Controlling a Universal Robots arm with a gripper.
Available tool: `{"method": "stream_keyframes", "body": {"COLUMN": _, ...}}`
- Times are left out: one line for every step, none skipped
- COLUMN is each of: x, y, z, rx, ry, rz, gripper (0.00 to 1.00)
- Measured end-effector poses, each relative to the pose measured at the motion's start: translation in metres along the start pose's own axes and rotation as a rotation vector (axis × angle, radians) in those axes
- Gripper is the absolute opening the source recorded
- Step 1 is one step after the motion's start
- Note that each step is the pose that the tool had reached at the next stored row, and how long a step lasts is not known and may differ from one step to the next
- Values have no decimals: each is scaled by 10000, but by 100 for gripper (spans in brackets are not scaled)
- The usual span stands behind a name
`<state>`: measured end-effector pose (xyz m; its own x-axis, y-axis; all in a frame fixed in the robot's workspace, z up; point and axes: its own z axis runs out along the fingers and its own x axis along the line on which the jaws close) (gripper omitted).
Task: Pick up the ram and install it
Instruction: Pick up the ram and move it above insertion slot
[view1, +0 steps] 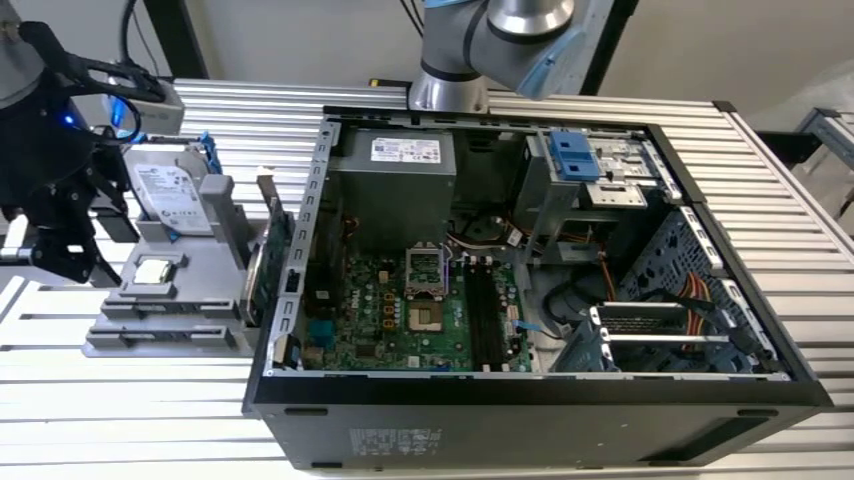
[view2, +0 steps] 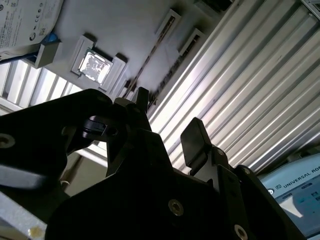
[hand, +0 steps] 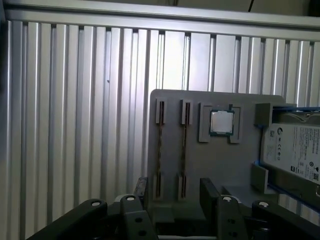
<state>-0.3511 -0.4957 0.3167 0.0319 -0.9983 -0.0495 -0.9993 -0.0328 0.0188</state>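
Observation:
Two ram sticks stand on edge in slots of a grey holder (hand: 200, 165): one ram (hand: 159, 150) and a second ram (hand: 183, 150) beside it. In the second wrist view a ram (view2: 150, 60) appears as a thin line beyond the fingertips. My gripper (hand: 175, 192) is open with nothing between its black fingers (hand: 209, 192), hovering above the holder near one end of the sticks. In the exterior view the gripper (view1: 67, 255) hangs at the exterior view's left, beside the holder (view1: 154, 310). The motherboard's black slots (view1: 481, 315) lie inside the open computer case (view1: 534, 400).
The holder also carries a processor chip (hand: 220, 121), a silver hard drive (view1: 174, 200) in a blue frame and a green card (view1: 267, 265) on edge next to the case wall. Everything rests on a ribbed metal table (view1: 134, 420). The arm's base (view1: 447, 90) stands behind the case.

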Motion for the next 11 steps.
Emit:
{"method": "stream_keyframes", "body": {"x": 1, "y": 0, "z": 12, "rx": 0, "ry": 0, "rz": 0, "gripper": 100}}
{"method": "stream_keyframes", "body": {"x": 1, "y": 0, "z": 23, "rx": 0, "ry": 0, "rz": 0, "gripper": 100}}
{"method": "stream_keyframes", "body": {"x": 2, "y": 0, "z": 37, "rx": 1, "ry": 0, "rz": 1, "gripper": 100}}
{"method": "stream_keyframes", "body": {"x": 2, "y": -1, "z": 50, "rx": 1, "ry": 0, "rz": 0, "gripper": 100}}
{"method": "stream_keyframes", "body": {"x": 3, "y": -1, "z": 64, "rx": 2, "ry": 0, "rz": 1, "gripper": 100}}
{"method": "stream_keyframes", "body": {"x": 4, "y": -1, "z": 76, "rx": 2, "ry": 1, "rz": 1, "gripper": 100}}
{"method": "stream_keyframes", "body": {"x": 4, "y": -2, "z": 88, "rx": 2, "ry": 0, "rz": 2, "gripper": 100}}
{"method": "stream_keyframes", "body": {"x": 5, "y": -2, "z": 101, "rx": 2, "ry": 0, "rz": 2, "gripper": 100}}
{"method": "stream_keyframes", "body": {"x": 6, "y": -2, "z": 113, "rx": 2, "ry": 0, "rz": 2, "gripper": 100}}
{"method": "stream_keyframes", "body": {"x": 6, "y": -2, "z": 125, "rx": 2, "ry": 0, "rz": 2, "gripper": 100}}
{"method": "stream_keyframes", "body": {"x": 7, "y": -3, "z": 137, "rx": 2, "ry": 0, "rz": 2, "gripper": 100}}
